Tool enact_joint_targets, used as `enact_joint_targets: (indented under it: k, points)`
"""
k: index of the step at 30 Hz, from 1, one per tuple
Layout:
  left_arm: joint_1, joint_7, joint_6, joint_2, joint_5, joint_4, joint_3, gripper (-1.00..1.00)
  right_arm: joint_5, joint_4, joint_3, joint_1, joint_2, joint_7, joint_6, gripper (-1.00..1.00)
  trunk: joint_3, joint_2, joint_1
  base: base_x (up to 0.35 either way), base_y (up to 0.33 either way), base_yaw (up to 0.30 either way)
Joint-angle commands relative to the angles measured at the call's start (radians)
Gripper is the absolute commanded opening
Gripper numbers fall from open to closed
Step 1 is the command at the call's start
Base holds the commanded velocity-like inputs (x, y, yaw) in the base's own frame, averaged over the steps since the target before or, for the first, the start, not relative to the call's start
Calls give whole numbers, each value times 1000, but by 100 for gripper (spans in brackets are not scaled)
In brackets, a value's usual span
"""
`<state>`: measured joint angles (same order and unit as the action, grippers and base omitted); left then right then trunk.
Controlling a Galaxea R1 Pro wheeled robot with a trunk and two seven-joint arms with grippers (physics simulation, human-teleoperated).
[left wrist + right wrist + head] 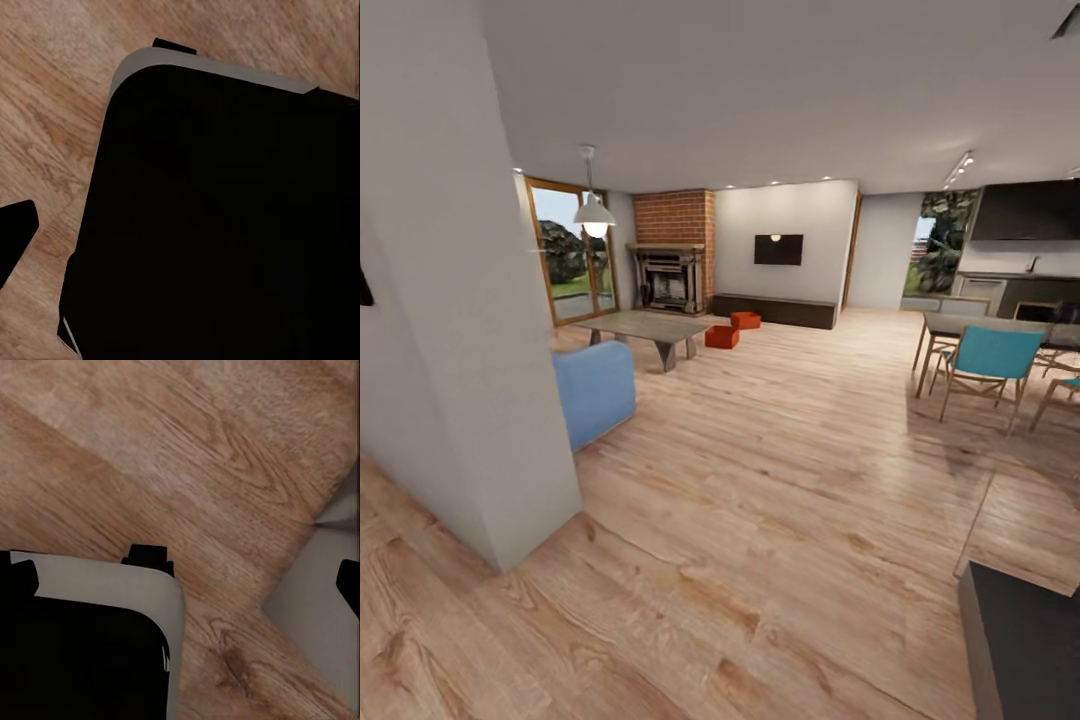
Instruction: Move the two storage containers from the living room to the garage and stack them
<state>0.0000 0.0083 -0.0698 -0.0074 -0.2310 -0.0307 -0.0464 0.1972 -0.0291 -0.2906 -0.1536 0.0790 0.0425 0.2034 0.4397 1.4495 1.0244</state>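
Your two storage containers (732,329), low orange-red rectangular open boxes, sit on the light wood plank floor (780,480) at the far end of the living room. The nearer one (722,337) is just beside the grey-topped coffee table (645,326); the other (745,320) lies a little behind it, close to the long dark low cabinet (772,310) under the wall-mounted black screen (778,249). The two look close together, but at this range you cannot tell whether they touch.

Judge them as light, stiff, thin-walled boxes with smooth sides: likely easy to lift, likely to slip under a shallow pinch. With no lid or handle to be seen, the rim is your hold. Close one gripper over a long wall near its middle, or press both grippers against opposite walls so the box stays level. Their straight walls should let one rest squarely on the other.

Around them stand the brick-backed fireplace (672,270), the wood-framed glass doors (572,255) and the blue sofa (595,390). A white wall corner (470,330) stands close on your left, and the dining chairs with teal seats (985,365) lie off to your right.

Both wrist views look down at plank floor and the robot's dark base. You cannot tell how far either gripper is open, and nothing shows in their hold. You have a long open drive ahead before any reach.
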Motion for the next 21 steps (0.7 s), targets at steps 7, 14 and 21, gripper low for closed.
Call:
enact_joint_targets:
  k: [7,14,21]
  points:
    - [0,1,1,-2,-1,0,-4,100,10,-3,-7,-1,1,4,5,100,1,0,1,326,0,-285]
    - [0,1,-2,-2,-1,0,-4,100,8,-3,-8,-1,1,5,7,100,1,0,1,326,0,-233]
    - [0,1,-3,-2,-1,0,-4,100,1,-3,-14,-2,1,6,7,100,1,0,1,326,0,-16]
